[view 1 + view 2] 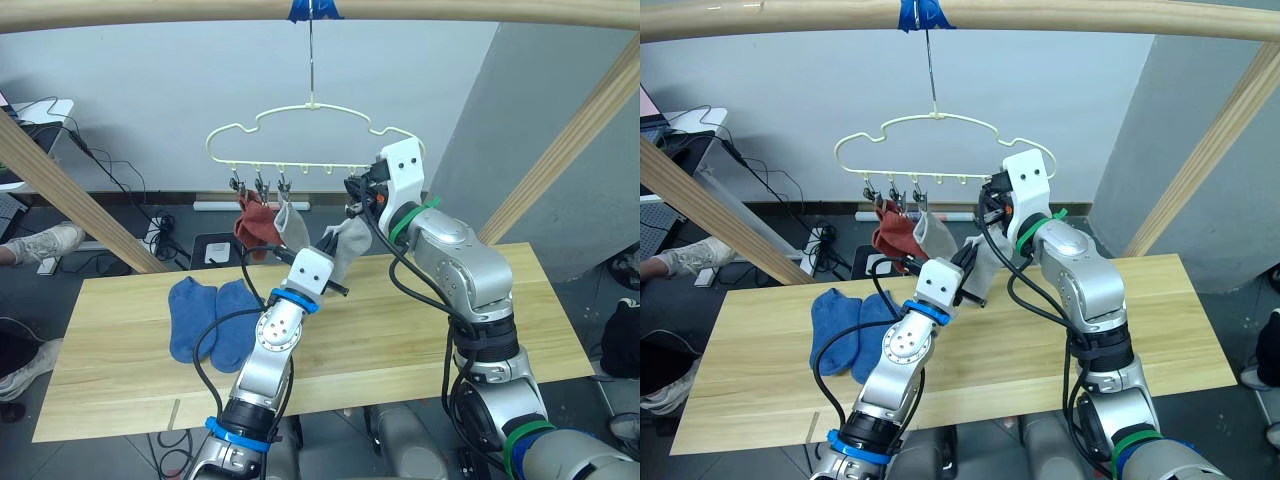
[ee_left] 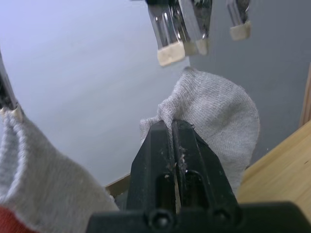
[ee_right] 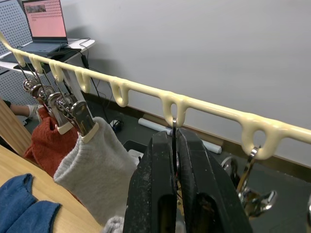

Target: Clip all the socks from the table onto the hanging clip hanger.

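On the table (image 1: 420, 330), two blue socks (image 1: 210, 318)

No readable text, labels, numbers, signs anywhere

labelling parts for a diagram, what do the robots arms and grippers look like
Both arms have silver-grey metallic rounded segments with black joints and loose black cables looping alongside. The left arm carries blue bands, the right arm green ones. Each wrist ends in a white block with small dark holes. The left gripper and right gripper each have two thick black fingers.
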Robot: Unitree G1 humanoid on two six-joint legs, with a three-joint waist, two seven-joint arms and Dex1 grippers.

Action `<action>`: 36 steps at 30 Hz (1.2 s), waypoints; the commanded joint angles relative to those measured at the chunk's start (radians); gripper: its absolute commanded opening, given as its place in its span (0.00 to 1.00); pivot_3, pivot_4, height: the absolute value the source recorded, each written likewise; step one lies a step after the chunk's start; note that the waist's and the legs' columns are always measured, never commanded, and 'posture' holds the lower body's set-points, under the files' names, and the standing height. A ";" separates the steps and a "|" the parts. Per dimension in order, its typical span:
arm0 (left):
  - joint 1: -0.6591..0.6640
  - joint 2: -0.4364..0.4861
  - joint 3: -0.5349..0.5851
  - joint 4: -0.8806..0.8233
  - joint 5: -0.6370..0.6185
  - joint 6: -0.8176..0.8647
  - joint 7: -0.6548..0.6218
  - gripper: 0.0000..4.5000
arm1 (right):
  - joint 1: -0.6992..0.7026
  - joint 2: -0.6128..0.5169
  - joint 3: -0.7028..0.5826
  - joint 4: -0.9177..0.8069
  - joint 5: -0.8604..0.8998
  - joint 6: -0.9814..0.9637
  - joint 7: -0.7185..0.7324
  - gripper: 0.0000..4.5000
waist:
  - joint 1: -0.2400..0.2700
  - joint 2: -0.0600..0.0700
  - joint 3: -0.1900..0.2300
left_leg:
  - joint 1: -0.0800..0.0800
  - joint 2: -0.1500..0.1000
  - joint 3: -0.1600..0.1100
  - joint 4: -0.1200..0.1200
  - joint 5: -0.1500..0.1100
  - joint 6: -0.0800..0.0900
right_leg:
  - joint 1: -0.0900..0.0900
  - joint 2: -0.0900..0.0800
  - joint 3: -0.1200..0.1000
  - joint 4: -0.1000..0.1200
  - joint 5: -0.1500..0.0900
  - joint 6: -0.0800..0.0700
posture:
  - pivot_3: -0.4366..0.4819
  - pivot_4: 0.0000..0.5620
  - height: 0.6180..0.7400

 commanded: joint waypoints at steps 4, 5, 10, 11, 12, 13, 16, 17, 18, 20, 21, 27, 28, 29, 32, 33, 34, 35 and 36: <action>-0.016 -0.018 0.000 -0.030 -0.023 -0.029 -0.006 0.01 | 0.001 0.003 -0.007 -0.040 0.025 0.000 0.000 0.00 | 0.000 0.000 0.000 | 0.000 0.000 0.000 0.000 0.000 0.000 | 0.000 0.000 0.000 0.000 0.000 0.000 | 0.25 0.49 1.00; -0.016 -0.021 0.001 -0.034 -0.029 -0.030 -0.009 0.01 | 0.001 0.002 -0.007 -0.039 0.025 -0.001 0.000 0.00 | 0.000 0.000 0.000 | 0.000 0.000 0.000 0.000 0.000 0.000 | 0.000 0.000 0.000 0.000 0.000 0.000 | 0.25 0.49 1.00; -0.015 -0.027 0.005 -0.044 -0.051 -0.027 -0.015 0.01 | 0.002 -0.003 -0.007 -0.029 0.030 -0.004 -0.001 0.00 | 0.000 0.000 0.000 | 0.000 0.000 0.000 0.000 0.000 0.000 | 0.000 0.000 0.000 0.000 0.000 0.000 | 0.25 0.49 1.00; -0.014 -0.029 0.007 -0.045 -0.058 -0.027 -0.016 0.01 | 0.002 -0.005 -0.007 -0.027 0.031 -0.005 -0.002 0.00 | 0.000 0.000 0.000 | 0.000 0.000 0.000 0.000 0.000 0.000 | 0.000 0.000 0.000 0.000 0.000 0.000 | 0.25 0.49 1.00; -0.014 -0.031 0.009 -0.046 -0.064 -0.026 -0.017 0.01 | 0.002 -0.006 -0.007 -0.025 0.033 -0.006 -0.002 0.00 | 0.000 0.000 0.000 | 0.000 0.000 0.000 0.000 0.000 0.000 | 0.000 0.000 0.000 0.000 0.000 0.000 | 0.25 0.49 1.00; -0.014 -0.035 0.012 -0.047 -0.071 -0.024 -0.017 0.01 | 0.002 -0.007 -0.007 -0.024 0.034 -0.007 -0.003 0.00 | 0.000 0.000 0.000 | 0.000 0.000 0.000 0.000 0.000 0.000 | 0.000 0.000 0.000 0.000 0.000 0.000 | 0.25 0.49 1.00; -0.015 -0.043 0.017 -0.048 -0.084 -0.018 -0.019 0.01 | 0.003 -0.009 -0.007 -0.022 0.037 -0.005 -0.004 0.00 | 0.000 0.000 0.000 | 0.000 0.000 0.000 0.000 0.000 0.000 | 0.000 0.000 0.000 0.000 0.000 0.000 | 0.26 0.49 1.00; -0.018 -0.046 0.018 -0.049 -0.087 -0.015 -0.019 0.01 | 0.003 -0.010 -0.007 -0.021 0.038 -0.004 -0.005 0.00 | 0.000 0.000 0.000 | 0.000 0.000 0.000 0.000 0.000 0.000 | 0.000 0.000 0.000 0.000 0.000 0.000 | 0.26 0.49 1.00; -0.020 -0.048 0.018 -0.050 -0.089 -0.014 -0.019 0.01 | 0.003 -0.010 -0.008 -0.020 0.038 -0.003 -0.006 0.00 | 0.000 0.000 0.000 | 0.000 0.000 0.000 0.000 0.000 0.000 | 0.000 0.000 0.000 0.000 0.000 0.000 | 0.26 0.49 1.00; -0.028 -0.053 0.021 -0.050 -0.090 -0.010 -0.017 0.01 | 0.002 -0.011 -0.008 -0.018 0.038 0.000 -0.008 0.00 | 0.000 0.000 0.000 | 0.000 0.000 0.000 0.000 0.000 0.000 | 0.000 0.000 0.000 0.000 0.000 0.000 | 0.26 0.49 1.00; -0.031 -0.055 0.022 -0.050 -0.090 -0.009 -0.016 0.01 | 0.002 -0.011 -0.009 -0.018 0.038 0.001 -0.008 0.00 | 0.000 0.000 0.000 | 0.000 0.000 0.000 0.000 0.000 0.000 | 0.000 0.000 0.000 0.000 0.000 0.000 | 0.26 0.49 1.00; -0.050 -0.066 0.026 -0.041 -0.088 -0.006 -0.010 0.01 | -0.001 -0.008 -0.012 -0.015 0.047 0.018 -0.013 0.00 | 0.001 0.000 0.000 | 0.000 0.000 0.000 0.000 0.000 0.000 | 0.000 0.000 0.000 0.000 0.000 0.000 | 0.26 0.49 1.00; -0.054 -0.068 0.026 -0.038 -0.087 -0.007 -0.008 0.01 | -0.001 -0.008 -0.013 -0.016 0.050 0.023 -0.013 0.00 | 0.001 0.000 0.000 | 0.000 0.000 0.000 0.000 0.000 0.000 | 0.000 0.000 0.000 -0.001 0.000 0.000 | 0.26 0.49 1.00; -0.058 -0.071 0.027 -0.036 -0.086 -0.007 -0.006 0.01 | -0.002 -0.007 -0.014 -0.017 0.054 0.028 -0.014 0.00 | 0.001 0.000 0.000 | 0.000 0.000 0.000 0.000 0.000 0.000 | 0.000 0.000 0.000 -0.001 0.000 0.000 | 0.26 0.49 1.00; -0.066 -0.076 0.029 -0.027 -0.082 -0.009 -0.003 0.01 | -0.001 0.000 -0.025 -0.023 0.068 0.033 -0.017 0.00 | 0.001 0.000 0.000 | 0.000 0.000 0.000 0.000 0.000 0.000 | 0.000 0.000 0.000 -0.001 0.000 0.000 | 0.26 0.49 1.00; -0.069 -0.078 0.030 -0.023 -0.081 -0.011 -0.001 0.00 | -0.002 0.002 -0.030 -0.024 0.076 0.033 -0.016 0.13 | 0.001 0.000 0.000 | 0.000 0.000 0.000 0.000 0.000 0.000 | 0.000 0.000 0.000 -0.001 0.000 0.000 | 0.26 0.49 1.00; -0.072 -0.079 0.030 -0.019 -0.080 -0.013 0.001 0.00 | -0.003 0.004 -0.035 -0.025 0.083 0.034 -0.014 0.17 | 0.001 0.000 0.000 | 0.000 0.000 0.000 0.000 0.000 0.000 | 0.000 0.000 0.000 -0.001 0.000 0.000 | 0.26 0.49 1.00; -0.075 -0.080 0.030 -0.016 -0.079 -0.014 0.002 0.00 | -0.004 0.004 -0.037 -0.025 0.089 0.034 -0.014 0.25 | 0.001 0.000 0.000 | 0.000 0.000 0.000 0.000 0.000 0.000 | 0.000 0.000 0.000 -0.001 0.000 0.000 | 0.26 0.49 1.00; -0.077 -0.081 0.030 -0.012 -0.079 -0.015 0.004 0.00 | -0.005 0.005 -0.039 -0.025 0.093 0.035 -0.016 0.34 | 0.001 0.000 0.000 | 0.000 0.000 0.000 0.000 0.000 0.000 | 0.000 0.000 0.000 -0.001 0.000 0.000 | 0.26 0.49 1.00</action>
